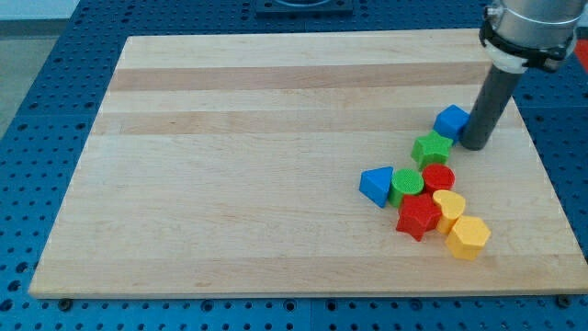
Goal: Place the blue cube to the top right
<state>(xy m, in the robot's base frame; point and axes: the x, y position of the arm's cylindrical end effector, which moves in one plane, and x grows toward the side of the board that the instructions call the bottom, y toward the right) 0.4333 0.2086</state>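
Note:
The blue cube (pixel 451 120) sits on the wooden board (pixel 276 165) at the view's right, a little above the middle height. My tip (pixel 475 145) stands just to the right of and slightly below the cube, touching or nearly touching its right side. The dark rod rises from there toward the view's top right. A green star (pixel 432 148) lies just below and left of the cube.
Below the green star lie a red cylinder (pixel 439 177), a green cylinder (pixel 407 184), a blue triangular block (pixel 376 186), a red star (pixel 418 217), a yellow heart (pixel 449 206) and a yellow hexagonal block (pixel 468 237). The board's right edge is near.

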